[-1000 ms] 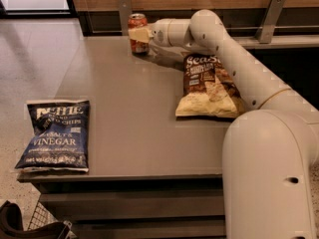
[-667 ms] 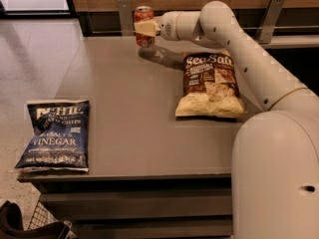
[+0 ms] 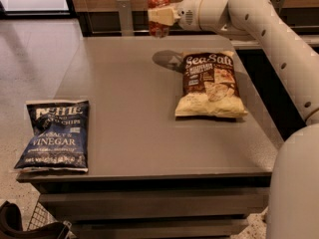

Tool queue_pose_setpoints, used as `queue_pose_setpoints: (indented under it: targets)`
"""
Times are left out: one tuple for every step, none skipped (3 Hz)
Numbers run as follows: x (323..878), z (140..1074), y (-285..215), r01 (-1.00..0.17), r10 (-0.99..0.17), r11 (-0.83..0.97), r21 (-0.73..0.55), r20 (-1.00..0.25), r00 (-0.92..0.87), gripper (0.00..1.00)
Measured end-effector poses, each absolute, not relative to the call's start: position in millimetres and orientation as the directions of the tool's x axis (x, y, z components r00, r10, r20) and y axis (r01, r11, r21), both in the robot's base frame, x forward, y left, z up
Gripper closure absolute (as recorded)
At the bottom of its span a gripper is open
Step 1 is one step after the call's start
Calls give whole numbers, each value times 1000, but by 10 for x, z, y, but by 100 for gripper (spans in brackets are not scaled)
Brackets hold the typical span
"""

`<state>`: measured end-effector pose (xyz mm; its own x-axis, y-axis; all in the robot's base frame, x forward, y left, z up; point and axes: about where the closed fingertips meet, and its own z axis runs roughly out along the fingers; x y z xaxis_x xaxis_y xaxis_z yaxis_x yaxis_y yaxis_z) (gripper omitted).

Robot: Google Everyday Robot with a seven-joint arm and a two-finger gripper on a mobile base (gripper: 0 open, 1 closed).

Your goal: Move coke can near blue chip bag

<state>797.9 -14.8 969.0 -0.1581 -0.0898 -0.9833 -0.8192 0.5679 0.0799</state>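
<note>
Carry step | jaws pinching coke can [image 3: 158,0] aloft, far tabletop [image 3: 129,108] edge | next: swing near-left to blue chip bag [image 3: 54,136]

Small red-orange coke can [image 3: 158,1], far side, above the grey table [image 3: 129,133]: middle band hidden under one cream finger [image 3: 160,16] of the two-finger gripper [image 3: 158,17] clasping it; second finger hidden behind the can. White robot arm [image 3: 269,29]: cut off by right and bottom edges. Flat, dark blue chip bag [image 3: 54,136], near left: print below "VINEGAR" too small to read. Brown-and-cream Sea Salt chip bag [image 3: 209,83]: fine print likewise. Black object [image 3: 15,225] and wire basket [image 3: 42,218], near left corner: cut off, identity unclear.
</note>
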Motion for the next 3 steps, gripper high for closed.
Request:
queue_pose_setpoints:
  targets:
    - [7645, 9895, -250, -837, -78, 541, 86, -985, -151, 100]
    - [7164, 10082, -313, -850, -71, 520, 83, -988, -140, 100]
    - [6839, 10068, -290, -856, -69, 508, 95, -986, -150, 100]
